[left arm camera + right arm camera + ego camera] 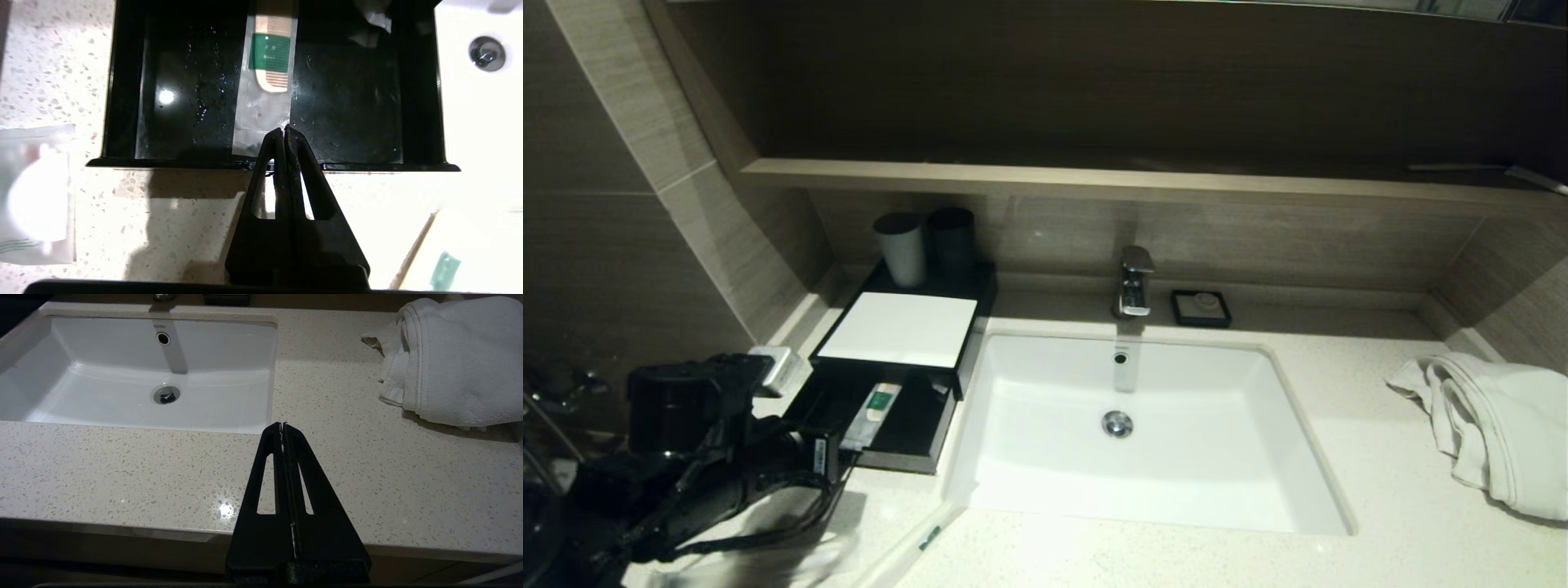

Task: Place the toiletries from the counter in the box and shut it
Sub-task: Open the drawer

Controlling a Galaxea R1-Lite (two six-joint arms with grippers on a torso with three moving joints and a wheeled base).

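Pinching the comb sachet [263, 110] by its near end, the left gripper [284, 130] points its long axis toward twelve o'clock, deeper into the box [122, 102] drawer.

Sachet [913, 545] & clear packet [34, 196] cut off by frame edges; drawer's rear [367, 24] under box top.

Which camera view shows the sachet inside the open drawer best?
The left wrist view: the sachet fills the drawer's middle, its green label and comb clear. The head view shows it small; the right wrist view does not show it.
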